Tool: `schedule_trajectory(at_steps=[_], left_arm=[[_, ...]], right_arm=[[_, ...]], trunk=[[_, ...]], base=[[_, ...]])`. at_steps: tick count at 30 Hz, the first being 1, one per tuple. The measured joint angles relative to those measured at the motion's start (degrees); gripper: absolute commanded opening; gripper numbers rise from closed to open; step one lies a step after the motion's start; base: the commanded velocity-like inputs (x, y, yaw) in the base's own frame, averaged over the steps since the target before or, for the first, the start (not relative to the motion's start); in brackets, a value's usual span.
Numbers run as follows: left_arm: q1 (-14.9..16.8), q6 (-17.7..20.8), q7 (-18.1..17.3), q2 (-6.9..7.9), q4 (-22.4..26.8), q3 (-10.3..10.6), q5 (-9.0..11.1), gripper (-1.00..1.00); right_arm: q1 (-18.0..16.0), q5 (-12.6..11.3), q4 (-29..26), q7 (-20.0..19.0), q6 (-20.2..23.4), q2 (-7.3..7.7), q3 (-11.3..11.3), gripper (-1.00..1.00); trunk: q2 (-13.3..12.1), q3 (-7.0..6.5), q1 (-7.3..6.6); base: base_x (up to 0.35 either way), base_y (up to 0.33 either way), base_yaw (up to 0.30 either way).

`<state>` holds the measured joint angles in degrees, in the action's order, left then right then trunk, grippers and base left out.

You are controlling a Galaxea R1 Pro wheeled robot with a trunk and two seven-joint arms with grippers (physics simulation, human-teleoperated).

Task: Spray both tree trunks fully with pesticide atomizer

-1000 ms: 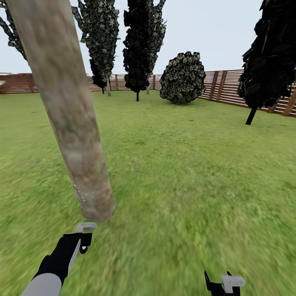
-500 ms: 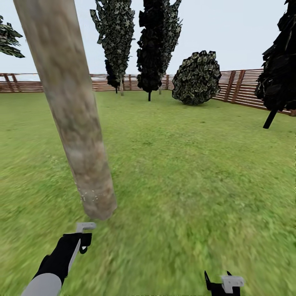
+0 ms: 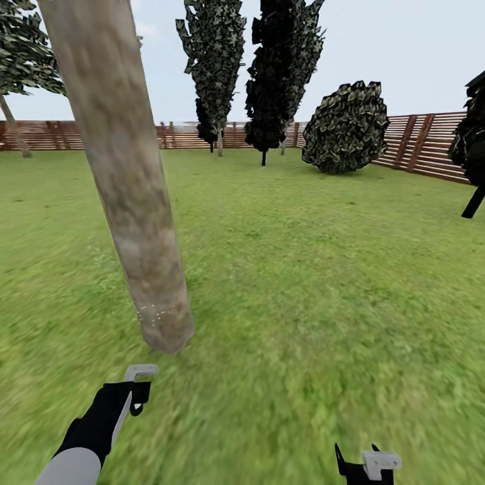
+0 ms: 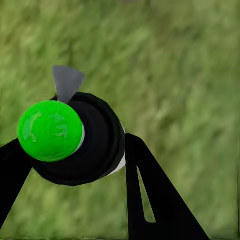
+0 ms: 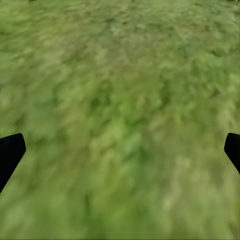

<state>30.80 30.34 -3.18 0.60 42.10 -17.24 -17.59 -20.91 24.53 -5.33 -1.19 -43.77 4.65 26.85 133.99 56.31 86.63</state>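
A thick tree trunk point(image 3: 128, 195) of mottled grey-brown bark rises from the grass just ahead, left of centre. A few white pesticide specks point(image 3: 158, 313) dot its base. My left gripper point(image 3: 135, 391) sits low in the head view, just short of the trunk's foot. In the left wrist view my left gripper point(image 4: 75, 170) is shut on the pesticide atomizer point(image 4: 75, 137), a black body with a bright green cap and a grey nozzle. At the bottom right my right gripper point(image 3: 367, 465) is open over bare grass, with its fingertips point(image 5: 10, 152) spread wide.
Green lawn point(image 3: 323, 269) stretches ahead to a brown slatted fence point(image 3: 417, 145). Two dark narrow trees point(image 3: 269, 74) and a round bush point(image 3: 347, 128) stand at the back. Another dark tree point(image 3: 471, 148) is at the right edge, and a leafy tree point(image 3: 23, 60) at the far left.
The whole view has swung left, so the trunk, back trees, bush and fence have slid right and a leafy tree has come in at the far left. Both arms keep their places.
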Motion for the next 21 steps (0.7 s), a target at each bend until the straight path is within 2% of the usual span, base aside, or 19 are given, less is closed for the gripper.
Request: schedule_trajectory(at_steps=[6, 13, 18, 19, 21], left_arm=[[0.03, 0.03, 0.00, -0.04, 0.49, -0.12, 0.21, -1.00], [2.12, 1.12, -0.54, -0.46, 2.19, 0.51, 0.27, -1.00], [5.23, 4.00, -0.75, 1.33, 3.85, 0.13, 0.11, -1.00], [5.42, 4.79, -0.77, 1.30, 4.16, 0.28, 0.28, -1.00], [5.95, 6.64, -0.80, 0.00, 6.64, 0.71, 0.54, -1.00]], right_arm=[[0.01, 0.00, -0.06, 0.00, 0.02, 0.06, 0.01, 1.00], [0.03, 0.00, -0.02, 0.00, 0.01, 0.15, 0.01, 1.00], [0.03, 0.00, -0.13, 0.04, 0.01, 0.19, 0.05, 1.00], [0.03, 0.00, -0.15, 0.05, 0.01, 0.19, 0.06, 1.00], [0.03, -0.04, -0.16, 0.07, 0.01, 0.18, 0.08, 1.00]], trunk=[[0.00, 0.00, 0.00], [0.00, -0.01, 0.00], [0.00, 0.00, 0.00], [0.00, 0.00, 0.00], [0.00, 0.00, 0.00]], base=[[0.000, -0.100, 0.272], [0.000, -0.003, 0.051], [0.000, 0.000, 0.001], [0.000, 0.000, 0.000], [0.000, 0.000, 0.000]])
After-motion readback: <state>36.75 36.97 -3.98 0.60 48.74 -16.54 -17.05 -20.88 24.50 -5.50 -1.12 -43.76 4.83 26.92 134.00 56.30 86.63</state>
